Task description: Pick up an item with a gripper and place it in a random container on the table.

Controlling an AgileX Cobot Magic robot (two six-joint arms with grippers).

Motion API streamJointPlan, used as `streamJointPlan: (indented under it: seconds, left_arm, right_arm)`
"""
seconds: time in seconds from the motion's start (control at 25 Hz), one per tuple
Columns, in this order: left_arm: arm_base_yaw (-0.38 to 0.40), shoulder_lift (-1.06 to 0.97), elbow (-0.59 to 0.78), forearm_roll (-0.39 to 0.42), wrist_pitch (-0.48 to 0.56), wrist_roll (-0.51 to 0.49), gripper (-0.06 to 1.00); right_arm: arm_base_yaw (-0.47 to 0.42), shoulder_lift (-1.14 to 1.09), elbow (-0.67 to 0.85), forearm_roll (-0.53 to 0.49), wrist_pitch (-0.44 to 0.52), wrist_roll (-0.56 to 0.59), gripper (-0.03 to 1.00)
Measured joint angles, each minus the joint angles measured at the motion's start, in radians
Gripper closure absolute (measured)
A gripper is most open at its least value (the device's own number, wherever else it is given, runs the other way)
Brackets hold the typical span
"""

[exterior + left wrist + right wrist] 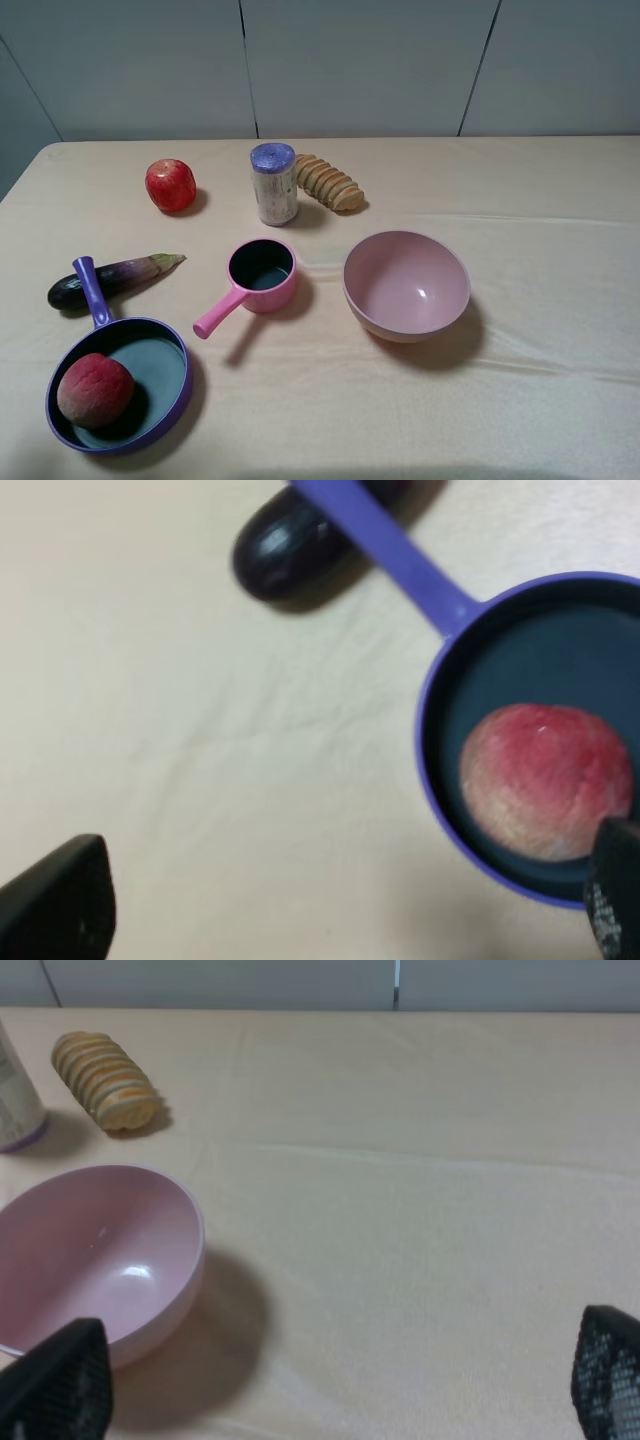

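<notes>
The pinkish-red peach [94, 389] lies inside the purple frying pan [172, 402] at the front left of the table, against the pan's left wall. In the left wrist view the peach [545, 780] rests in the pan [432, 740]. My left gripper [340, 920] is open and empty, hovering above the table beside the pan, with one fingertip [612, 895] over the pan's rim close to the peach. My right gripper [330, 1400] is open and empty above the table to the right of the pink bowl. Neither gripper shows in the exterior high view.
A dark eggplant [110, 279] lies beside the pan's handle [92, 293]. A small pink saucepan [258, 277] and a pink bowl [406, 285] stand mid-table. A red apple [170, 185], a purple-lidded can [274, 184] and sliced bread [328, 182] sit at the back.
</notes>
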State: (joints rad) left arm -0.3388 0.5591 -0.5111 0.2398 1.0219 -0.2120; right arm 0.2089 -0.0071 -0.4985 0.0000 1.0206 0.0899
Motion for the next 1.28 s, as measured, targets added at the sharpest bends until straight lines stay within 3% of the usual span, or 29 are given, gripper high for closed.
streamJointPlan:
  seconds: [0.2, 0.8, 1.0, 1.28]
  left_arm:
    - [0.071, -0.114, 0.000, 0.042, 0.058, -0.049, 0.00]
    - [0.347, -0.359, 0.009, 0.043, 0.061, -0.094, 0.00]
    - [0.395, -0.462, 0.011, 0.043, 0.061, -0.097, 0.00]
    - [0.397, -0.562, 0.011, 0.007, 0.061, -0.092, 0.00]
  right_arm:
    - [0.000, 0.000, 0.000, 0.000, 0.000, 0.000, 0.27]
    - [0.000, 0.000, 0.000, 0.000, 0.000, 0.000, 0.27]
    - [0.000, 0.000, 0.000, 0.000, 0.000, 0.000, 0.27]
    - [0.000, 0.000, 0.000, 0.000, 0.000, 0.000, 0.27]
